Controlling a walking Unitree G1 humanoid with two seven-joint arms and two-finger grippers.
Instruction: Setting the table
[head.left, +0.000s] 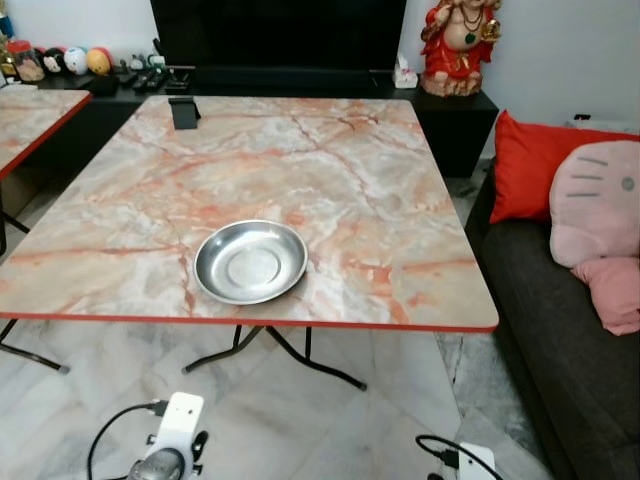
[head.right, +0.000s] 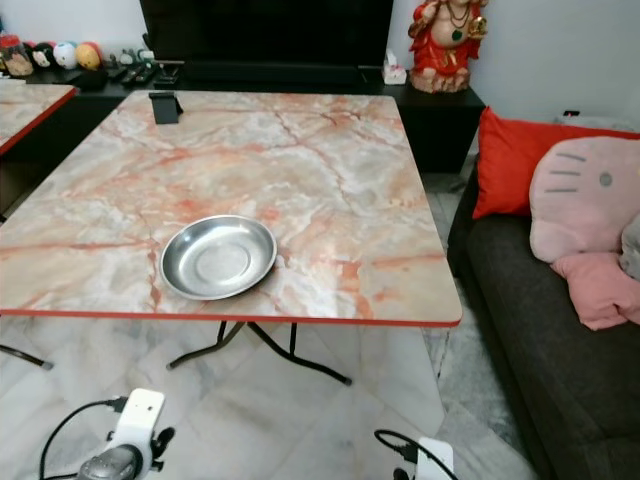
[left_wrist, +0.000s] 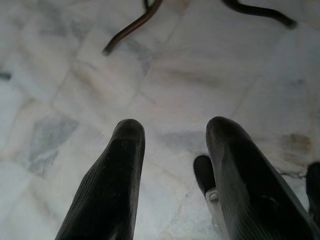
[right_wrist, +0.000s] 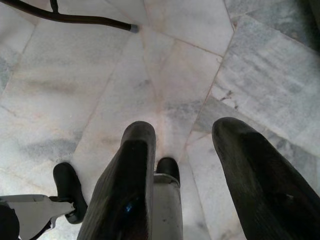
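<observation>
Steel bowl (head.left: 250, 261) on desk (head.left: 330, 170), near front edge. Left gripper (left_wrist: 172, 135) and right gripper (right_wrist: 187, 137) fingers apart, nothing between, floor (right_wrist: 100, 75) beyond fingertips.

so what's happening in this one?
Nothing is being handled right now. A steel bowl sits empty near the front edge of the marble-top table, with a small black stand at the far side. Both arms hang low over the floor: left gripper and right gripper are open and hold nothing.
</observation>
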